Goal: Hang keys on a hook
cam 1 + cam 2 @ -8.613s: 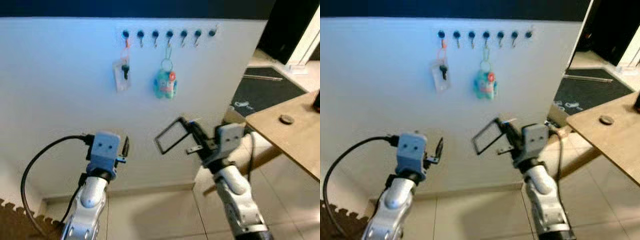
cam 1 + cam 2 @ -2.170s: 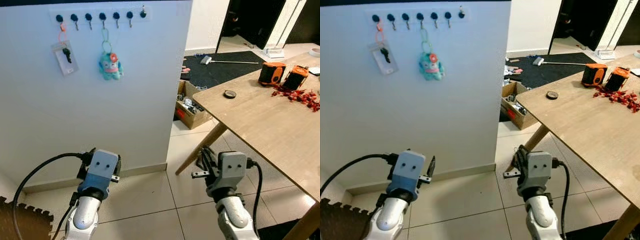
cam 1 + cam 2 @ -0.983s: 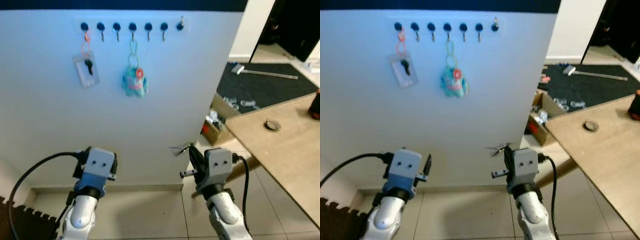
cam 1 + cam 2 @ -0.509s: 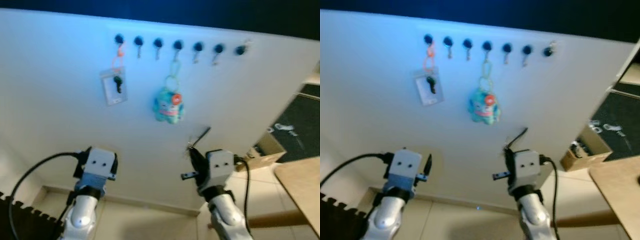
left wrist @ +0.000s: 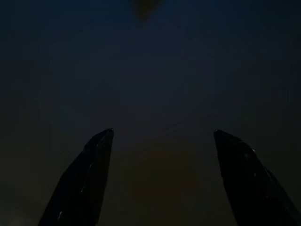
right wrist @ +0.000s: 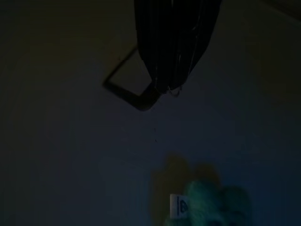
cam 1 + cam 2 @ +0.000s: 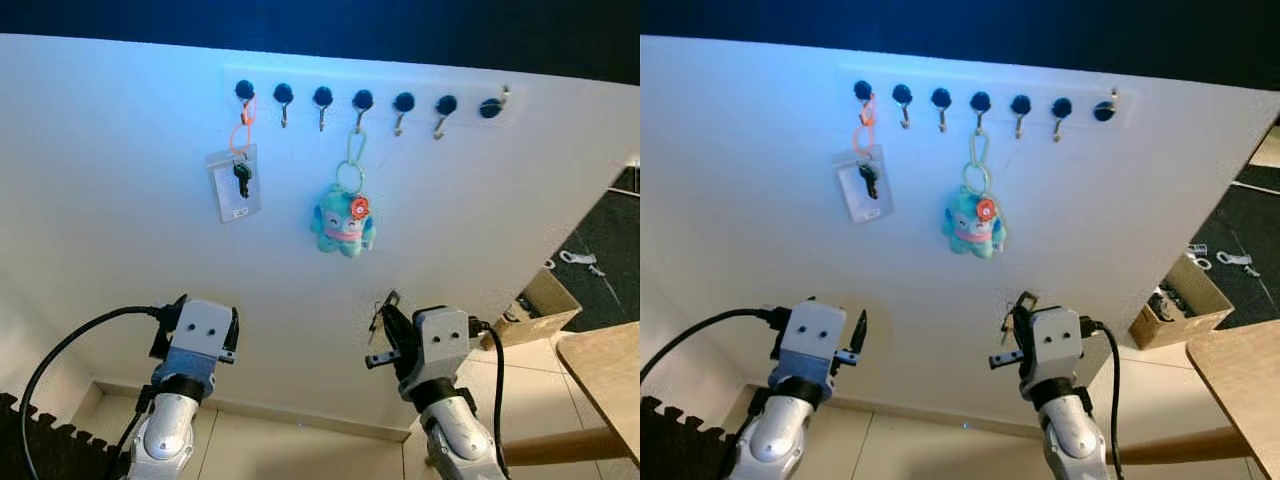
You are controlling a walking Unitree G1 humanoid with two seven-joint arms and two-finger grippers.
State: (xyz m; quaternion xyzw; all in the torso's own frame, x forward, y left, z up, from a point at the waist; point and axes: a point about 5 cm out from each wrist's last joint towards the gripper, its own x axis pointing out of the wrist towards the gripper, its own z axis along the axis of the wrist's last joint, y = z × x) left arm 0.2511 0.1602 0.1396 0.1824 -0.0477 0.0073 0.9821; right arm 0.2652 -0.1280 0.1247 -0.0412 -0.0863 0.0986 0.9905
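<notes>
1. The right gripper (image 7: pixel 385 322) is held low before the white wall (image 7: pixel 120 240), its two black fingers pressed together on the keys (image 6: pixel 129 84). In the right wrist view a dark rectangular loop juts out from the fingertips; in the head views it shows at a slant above them, with a bit of the keys. The grip looks thin and close to the tips, so a jolt on the way up could let the keys slip and fall to the floor below.

2. The row of hooks (image 7: pixel 362 102) sits well above that gripper. Above and to the left of it hangs a blue plush toy (image 7: pixel 343 222) on a green ring, with bare hooks to either side higher up. Drifting left on the way up could run the fingers into the toy and swing it or knock it off.

3. Far off to the gripper's left, a key card (image 7: pixel 235 185) hangs from an orange loop on the end hook. That hook is taken, so it should be avoided.

4. The bare hooks are small and close together. If the loop sits tilted in the fingers, it may miss the hook's tip and scrape the wall.

5. The left gripper (image 5: pixel 160 179) hangs idle with its fingers apart, holding nothing; its wrist view is very dark.
</notes>
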